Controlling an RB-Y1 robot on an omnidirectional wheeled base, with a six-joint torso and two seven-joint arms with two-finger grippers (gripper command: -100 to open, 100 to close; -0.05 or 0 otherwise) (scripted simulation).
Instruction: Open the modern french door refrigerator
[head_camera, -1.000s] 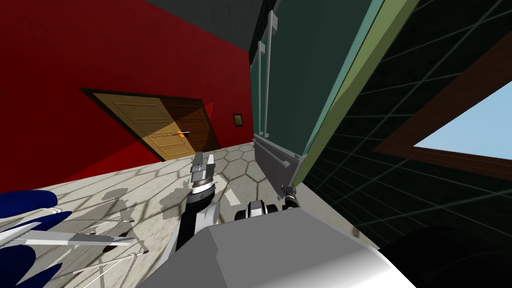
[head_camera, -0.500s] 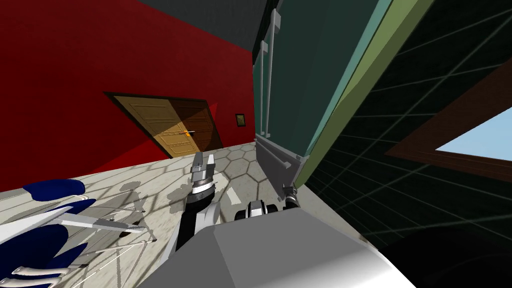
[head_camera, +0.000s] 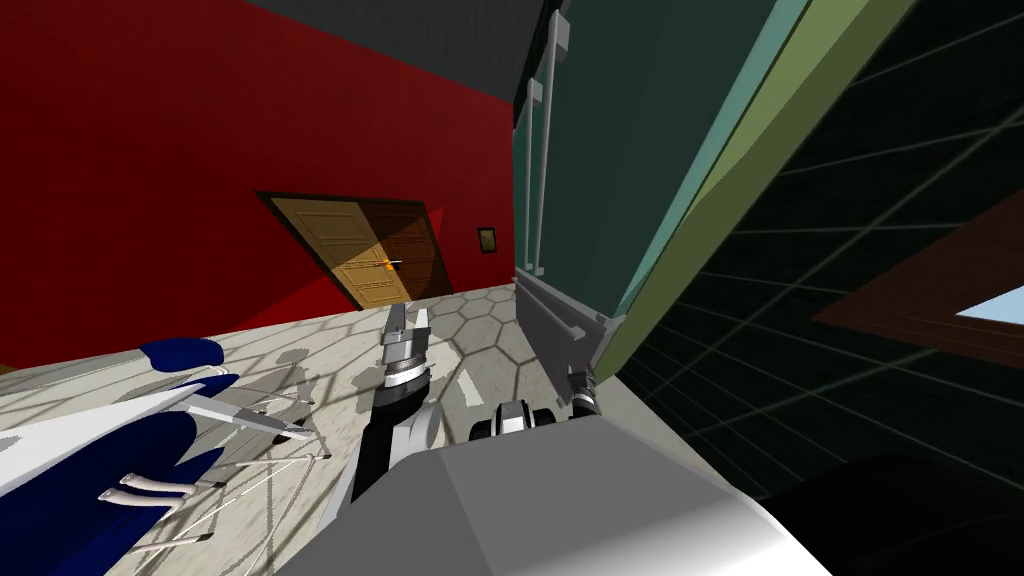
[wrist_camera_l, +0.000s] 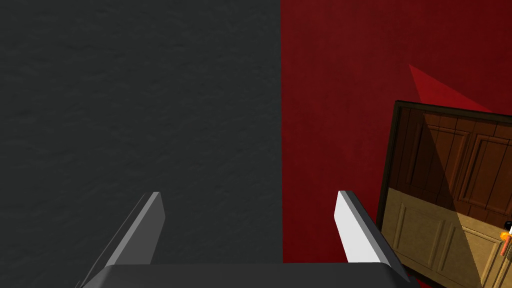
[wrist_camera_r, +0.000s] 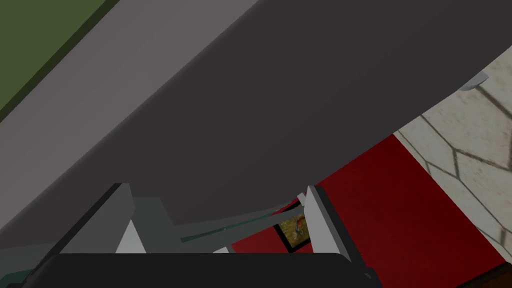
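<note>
The robot's right hand (wrist_camera_r: 215, 189) is held low at the foot of the refrigerator (head_camera: 600, 150), its two thin fingers (wrist_camera_r: 322, 225) spread with nothing between them. It points up close along the broad grey front of the appliance's single bottom drawer (head_camera: 550, 338). Whether a finger touches that front cannot be told. In the head view the hand sits just beside the drawer's near corner, the forearm reaching forward and to the right from the chest. One bar handle (head_camera: 548, 305) runs across the drawer. Above it rises the dark teal refrigerator with two long, pale upright handles (head_camera: 561, 30) set close together and both upper doors shut. A green cabinet side (head_camera: 720, 190) stands against its right flank. The left hand (head_camera: 410, 314) is raised ahead over the hexagon-tiled floor (head_camera: 480, 320), well apart from the appliance. Its two fingers (wrist_camera_l: 150, 225) are likewise spread and hold nothing, and its dark-jointed forearm points away from the chest. On the red wall (head_camera: 150, 150) beyond are one wooden door (head_camera: 370, 250) and one small framed picture (head_camera: 487, 240). Blue and white furniture (head_camera: 150, 450) is to the left; how many pieces cannot be told.
</note>
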